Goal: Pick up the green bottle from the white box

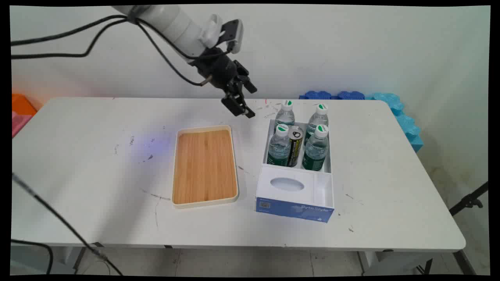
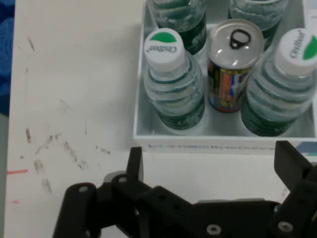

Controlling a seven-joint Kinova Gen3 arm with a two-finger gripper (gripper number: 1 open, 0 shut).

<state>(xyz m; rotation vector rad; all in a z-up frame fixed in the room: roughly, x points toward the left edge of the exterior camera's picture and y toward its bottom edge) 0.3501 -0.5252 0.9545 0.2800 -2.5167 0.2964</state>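
My black gripper hangs open above the table's far middle, just left of a white box, holding nothing. In the hand view the gripper has its fingers spread wide in front of the box's wall. The box's rear compartment holds several water bottles with green-and-white caps around a standing drink can. Its front compartment has a white lid with an oval opening. A wooden tray with a cream rim lies empty to the left of the box.
Blue foam blocks sit along the table's far right corner. An orange and pink object lies beyond the left edge. Black cables cross the near left, and a black stand leg is off the right side.
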